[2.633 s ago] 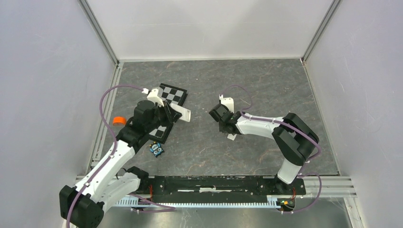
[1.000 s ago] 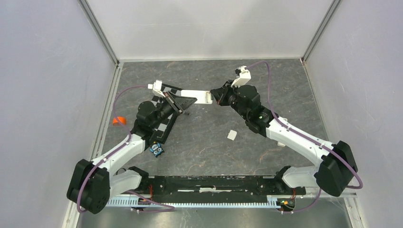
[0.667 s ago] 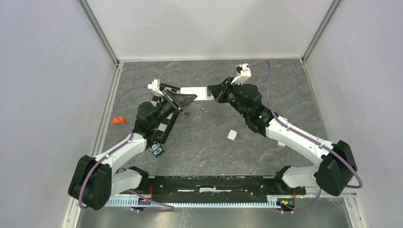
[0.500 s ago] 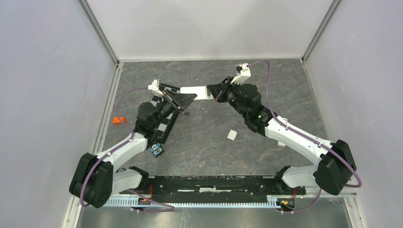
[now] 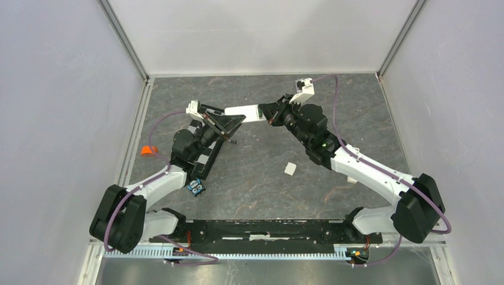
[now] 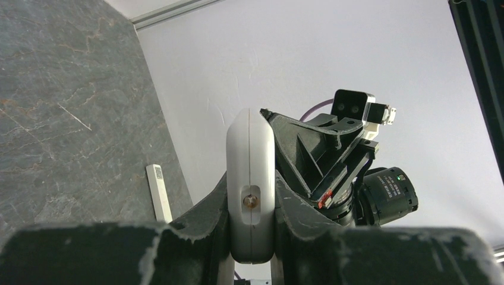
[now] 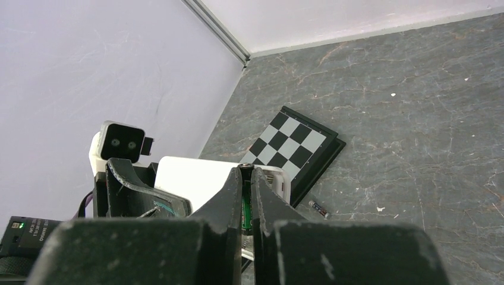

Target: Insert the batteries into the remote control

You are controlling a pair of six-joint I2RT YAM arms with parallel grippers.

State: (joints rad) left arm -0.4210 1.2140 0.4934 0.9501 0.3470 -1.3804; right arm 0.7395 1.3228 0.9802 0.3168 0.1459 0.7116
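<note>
The remote [image 5: 242, 111] is held up off the table [image 5: 356, 113], level, over the far middle part of it, between the two arms. Its left end is clamped in the left claw [image 5: 224, 122]. In the left wrist view the remote [image 6: 251, 178] is seen end-on, pressed on both sides by the claw's fingers [image 6: 208, 211].

The right claw [image 5: 268, 113] is brought up to the remote's other end. In the right wrist view its fingers [image 7: 230, 196] are drawn almost together, and a slim dark-green battery [image 7: 245, 208] is pinched in the narrow slot between them. The tips are set right at the white edge of the remote [image 7: 196, 177]; whether the battery touches the remote cannot be told.

A second battery [image 7: 318, 208] is seen lying on the table, just beside the right edge of the checkered board [image 7: 295, 144]. The board is laid flat, partly hidden under the left arm in the top view.

A small blue toy [image 5: 196, 187] is found near the left forearm, a small white square piece [image 5: 290, 168] alone near the table's middle, and an orange object [image 5: 147, 151] at the left edge.
</note>
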